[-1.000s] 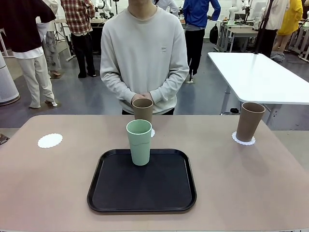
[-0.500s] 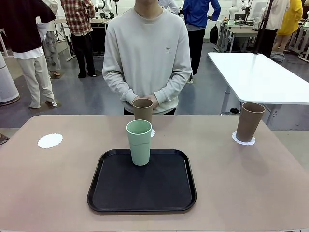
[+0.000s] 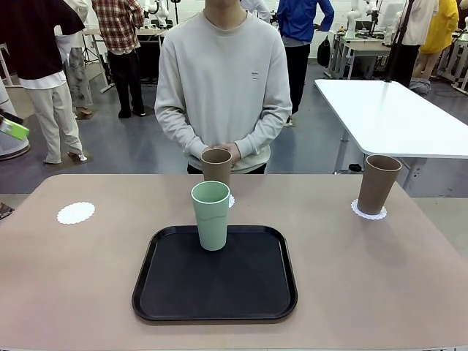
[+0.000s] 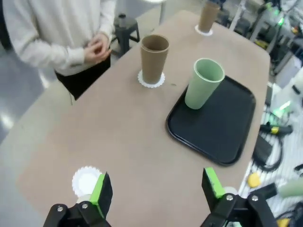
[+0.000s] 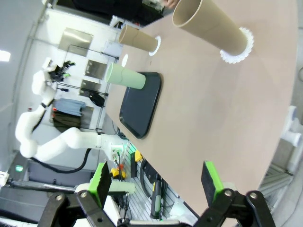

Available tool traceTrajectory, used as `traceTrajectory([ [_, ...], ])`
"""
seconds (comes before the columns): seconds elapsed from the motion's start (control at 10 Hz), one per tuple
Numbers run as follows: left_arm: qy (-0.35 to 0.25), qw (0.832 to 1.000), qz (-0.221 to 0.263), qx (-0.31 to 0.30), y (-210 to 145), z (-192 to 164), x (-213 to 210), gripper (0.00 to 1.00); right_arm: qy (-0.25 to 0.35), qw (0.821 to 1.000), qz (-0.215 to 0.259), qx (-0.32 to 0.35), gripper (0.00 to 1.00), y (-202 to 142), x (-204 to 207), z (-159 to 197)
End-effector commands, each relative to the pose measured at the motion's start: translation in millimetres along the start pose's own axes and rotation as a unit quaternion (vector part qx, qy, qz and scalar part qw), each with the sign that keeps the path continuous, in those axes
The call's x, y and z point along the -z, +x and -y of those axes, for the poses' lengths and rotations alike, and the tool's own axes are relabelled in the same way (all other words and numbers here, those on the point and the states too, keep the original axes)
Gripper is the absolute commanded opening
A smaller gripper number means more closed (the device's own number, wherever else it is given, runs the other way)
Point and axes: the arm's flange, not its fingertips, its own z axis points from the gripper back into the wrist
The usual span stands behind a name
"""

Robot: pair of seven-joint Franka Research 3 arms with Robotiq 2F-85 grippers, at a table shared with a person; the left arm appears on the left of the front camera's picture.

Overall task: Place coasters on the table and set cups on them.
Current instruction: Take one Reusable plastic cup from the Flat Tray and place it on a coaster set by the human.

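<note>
A mint green cup [image 3: 210,216] stands upright on the black tray [image 3: 241,292]. Behind it a tan cup [image 3: 216,167] sits on a coaster [image 3: 231,200]. At the right, another tan cup [image 3: 379,183] rests on its coaster [image 3: 368,211]. One bare coaster [image 3: 76,213] lies at the table's [image 3: 380,278] left. My left gripper [image 4: 156,189] hangs open above the table, well away from that bare coaster [image 4: 85,179]. My right gripper [image 5: 156,182] is open, high beside the right tan cup [image 5: 210,23].
A person stands at the far edge with hands [image 3: 223,151] clasped just behind the middle tan cup. A white table [image 3: 395,113] stands at the back right. Bare tabletop lies left and right of the tray.
A green-padded finger of my left gripper has come into the front view at the left edge. The person straightened slightly. Cups and coasters have not moved.
</note>
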Motion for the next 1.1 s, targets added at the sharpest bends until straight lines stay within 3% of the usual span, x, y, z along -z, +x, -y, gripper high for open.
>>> traceTrajectory([
  [0.0,0.038,0.993,-0.025,0.107,5,48,47,1.00,0.000,1.000,0.002,0.000,1.00,-1,1,0],
  [0.2,0.032,0.980,-0.074,0.182,14,88,86,1.00,0.000,1.000,0.002,0.000,1.00,-1,1,0],
  [0.4,0.009,0.970,-0.127,0.208,24,101,125,1.00,0.000,1.000,0.002,0.000,1.00,-1,1,0],
  [0.6,0.008,0.969,-0.152,0.197,30,102,149,1.00,0.000,1.000,0.002,0.000,1.00,-1,1,0],
  [0.7,0.002,0.974,-0.171,0.146,27,99,150,1.00,0.000,1.000,0.002,0.000,1.00,-1,1,0],
  [0.8,-0.004,0.968,-0.136,0.210,28,109,144,1.00,0.000,1.000,0.002,0.000,1.00,-1,1,0],
  [1.0,-0.004,0.968,-0.136,0.210,28,109,144,1.00,0.000,1.000,0.002,0.000,1.00,-1,1,0],
])
